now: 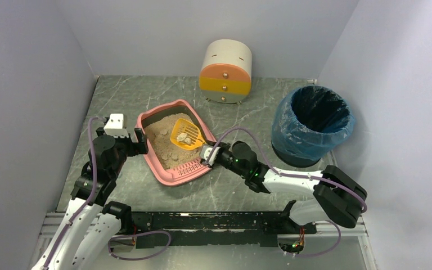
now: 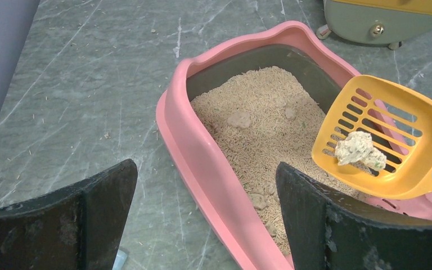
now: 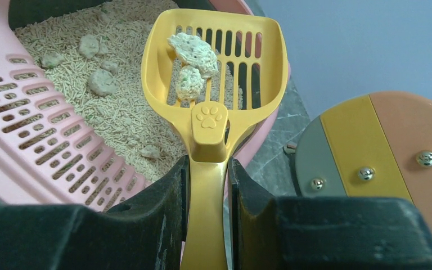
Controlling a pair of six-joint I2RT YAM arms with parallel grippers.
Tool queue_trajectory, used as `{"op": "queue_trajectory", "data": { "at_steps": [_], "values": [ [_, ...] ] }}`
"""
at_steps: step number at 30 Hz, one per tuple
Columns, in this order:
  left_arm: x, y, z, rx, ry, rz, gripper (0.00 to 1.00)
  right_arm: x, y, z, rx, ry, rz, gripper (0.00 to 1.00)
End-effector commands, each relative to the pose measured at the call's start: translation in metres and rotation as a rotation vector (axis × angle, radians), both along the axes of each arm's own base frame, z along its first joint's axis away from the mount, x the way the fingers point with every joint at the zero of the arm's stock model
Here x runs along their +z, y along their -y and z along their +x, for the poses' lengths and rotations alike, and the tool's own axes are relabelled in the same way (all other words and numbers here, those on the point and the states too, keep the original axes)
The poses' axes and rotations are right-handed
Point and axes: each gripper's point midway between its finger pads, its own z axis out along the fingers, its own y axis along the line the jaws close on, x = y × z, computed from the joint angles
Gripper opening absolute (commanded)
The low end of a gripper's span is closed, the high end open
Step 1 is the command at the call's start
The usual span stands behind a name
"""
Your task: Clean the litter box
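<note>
Clumps lie in the yellow scoop; only the right wrist view shows its paw-print handle pinched between the right fingers. Left fingers stand spread beside the litter box, which is pink, mid-tabletop, and holds lumpy beige litter. The top view alone shows the bin.

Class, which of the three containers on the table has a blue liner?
The round bin on the right; the shallow pink plastic litter box holds beige litter, the cream-and-orange drawer unit is unlined.
</note>
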Motion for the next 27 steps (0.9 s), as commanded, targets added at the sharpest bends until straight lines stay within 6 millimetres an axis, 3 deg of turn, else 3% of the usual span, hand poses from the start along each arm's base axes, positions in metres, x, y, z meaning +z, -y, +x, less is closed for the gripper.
{"op": "queue_trajectory", "data": {
  "at_steps": [1,6,8,11,14,16,18,20,22,25,27],
  "values": [
    [0.007,0.004,0.003,-0.020,0.028,-0.012,0.97,0.018,-0.001,0.005,-0.058,0.013,0.069,0.00],
    [0.007,0.001,0.001,-0.005,0.029,-0.005,0.97,0.025,-0.005,-0.002,-0.098,-0.232,0.245,0.00],
    [0.009,0.001,0.001,-0.003,0.039,-0.010,0.97,0.018,-0.011,-0.009,-0.071,-0.332,0.245,0.00],
    [0.009,0.001,0.001,-0.004,0.039,-0.013,0.97,0.008,-0.011,-0.009,-0.129,-0.317,0.161,0.00],
    [0.007,0.003,0.003,-0.011,0.028,-0.010,0.97,0.016,0.002,0.007,-0.191,-0.377,0.245,0.00],
    [0.005,0.005,0.004,-0.022,0.021,-0.009,0.97,0.022,-0.007,0.003,-0.150,-0.378,0.233,0.00],
    [0.005,0.006,0.005,-0.029,0.021,-0.009,0.97,0.014,-0.012,0.000,-0.170,-0.339,0.144,0.00],
    [0.006,0.006,0.005,-0.025,0.022,-0.009,0.97,0.015,-0.001,0.012,-0.262,-0.372,0.183,0.00],
    [0.006,0.005,0.004,-0.022,0.020,-0.009,0.97,0.025,0.004,0.016,-0.231,-0.409,0.260,0.00],
    [0.005,0.003,0.003,-0.014,0.019,-0.005,0.97,0.023,-0.005,0.005,-0.208,-0.364,0.181,0.00],
    [0.007,0.001,0.002,-0.005,0.029,-0.008,0.97,0.019,-0.005,0.011,-0.252,-0.393,0.157,0.00]
  ]
}}
